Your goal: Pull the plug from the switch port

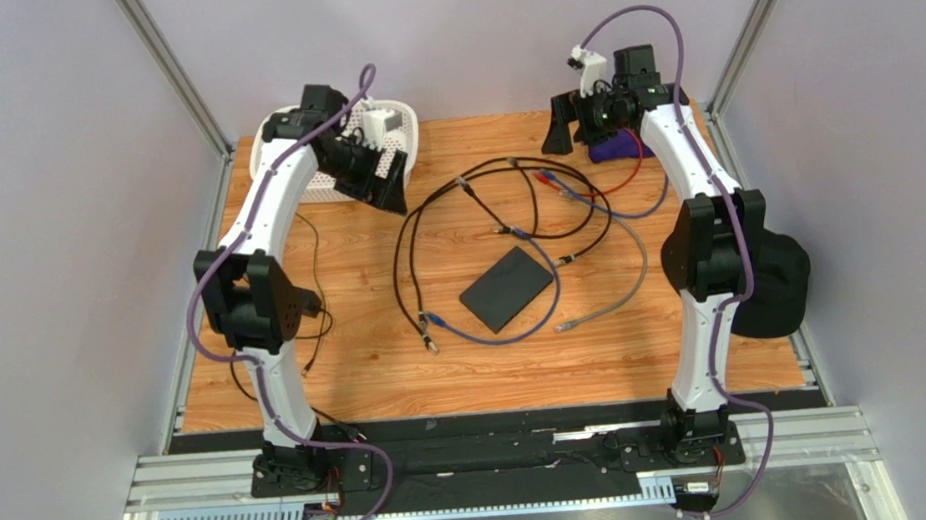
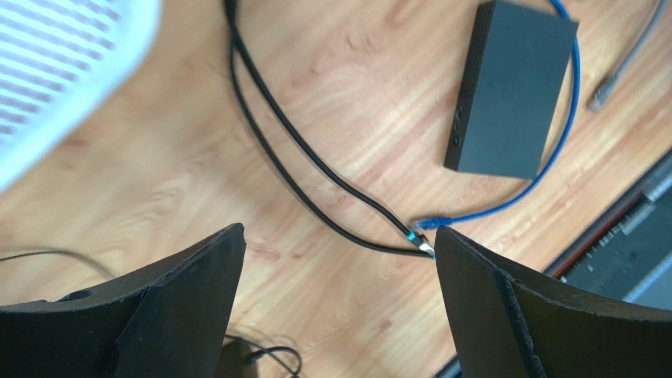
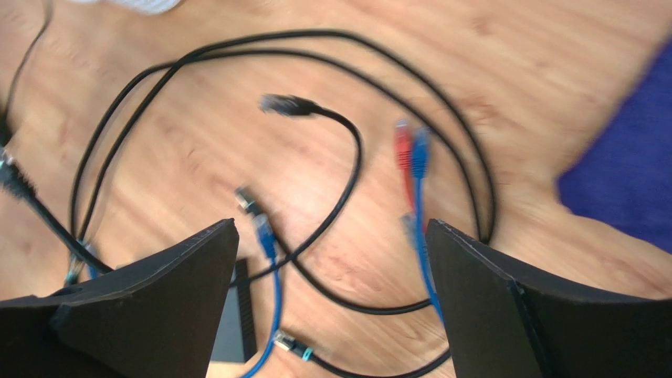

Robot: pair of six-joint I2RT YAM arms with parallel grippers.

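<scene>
Top view: the switch point(image 1: 507, 290) lies flat mid-frame on the wooden table point(image 1: 352, 370) among loose black cables point(image 1: 405, 253), with the left gripper point(image 1: 380, 182) at upper left by a white basket point(image 1: 400, 134) and the right gripper point(image 1: 570, 125) at upper right, both well apart from it. Left wrist: the left gripper point(image 2: 337, 232) is spread wide, holding and touching nothing; the switch point(image 2: 517, 87) is at upper right, a blue cable point(image 2: 552, 150) curving round it. Right wrist: the right gripper point(image 3: 331, 224) is also wide apart and empty over blurred red point(image 3: 403, 146) and blue plugs point(image 3: 420, 153) – only a sliver of the switch point(image 3: 233, 323) shows at the bottom edge.
</scene>
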